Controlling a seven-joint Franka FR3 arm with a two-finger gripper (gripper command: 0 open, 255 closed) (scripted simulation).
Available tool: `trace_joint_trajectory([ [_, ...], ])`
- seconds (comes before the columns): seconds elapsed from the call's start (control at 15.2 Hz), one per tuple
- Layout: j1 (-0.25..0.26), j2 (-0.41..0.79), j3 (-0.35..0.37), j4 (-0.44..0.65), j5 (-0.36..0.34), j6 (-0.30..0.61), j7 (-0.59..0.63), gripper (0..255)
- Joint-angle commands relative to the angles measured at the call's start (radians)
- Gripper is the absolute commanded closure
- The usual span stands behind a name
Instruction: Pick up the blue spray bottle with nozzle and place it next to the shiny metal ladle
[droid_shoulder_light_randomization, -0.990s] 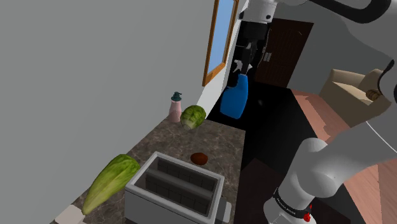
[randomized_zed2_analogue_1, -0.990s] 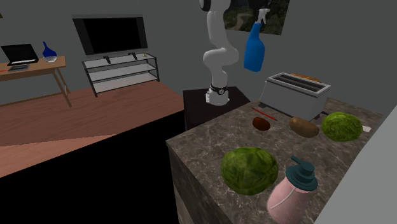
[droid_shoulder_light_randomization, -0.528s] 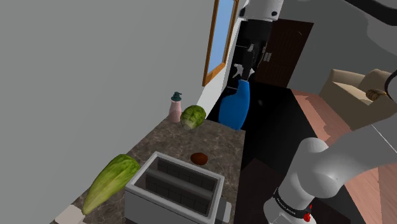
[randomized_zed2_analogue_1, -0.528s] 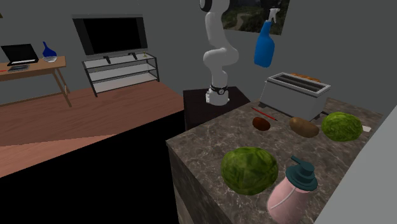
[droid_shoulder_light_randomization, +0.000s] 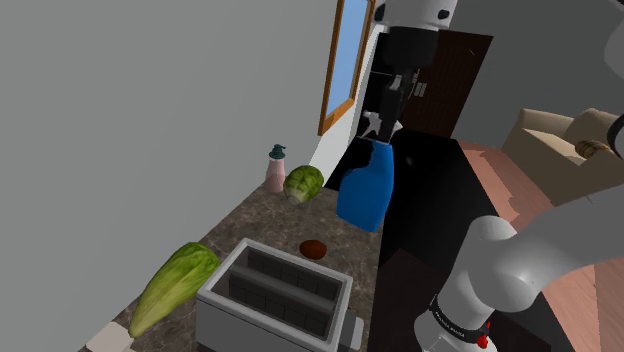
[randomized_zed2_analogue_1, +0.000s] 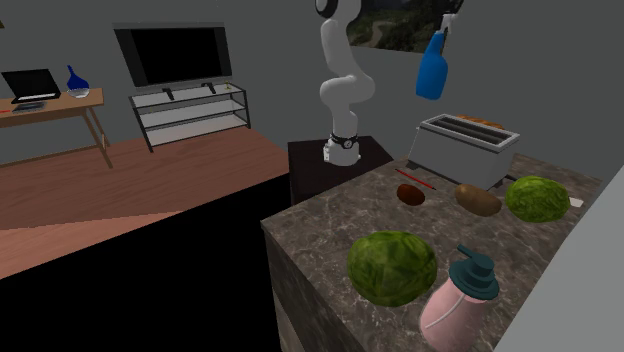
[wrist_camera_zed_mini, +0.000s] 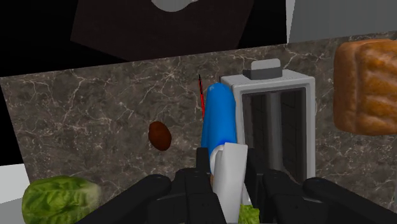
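Found the black gripper (droid_shoulder_light_randomization: 384, 110) raised high, jaws clenched on the white nozzle head of the blue spray bottle (droid_shoulder_light_randomization: 365, 195), with the bottle hanging body-down in the air, well clear of the marbled worktop (droid_shoulder_light_randomization: 352, 228). Noted in the second exterior view the bottle above the silver toaster (randomized_zed2_analogue_1: 462, 148), not touching it. Observed in the wrist view the bottle body lined up between the toaster and a small brown oval item lying on the worktop. Recorded a round green lettuce (droid_shoulder_light_randomization: 303, 184) and a pink dispenser (droid_shoulder_light_randomization: 275, 170) near the wall, well apart from the bottle
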Motion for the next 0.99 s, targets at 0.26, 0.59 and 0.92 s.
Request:
trace_joint_trajectory([
  [0.26,0.019,0.022,0.135,0.041,0.076,0.003,0.163,255],
  [0.59,0.026,0.072,0.255,0.108,0.122,0.011,0.301,255],
  [0.92,0.024,0.155,0.393,0.204,0.143,0.024,0.45,255],
])
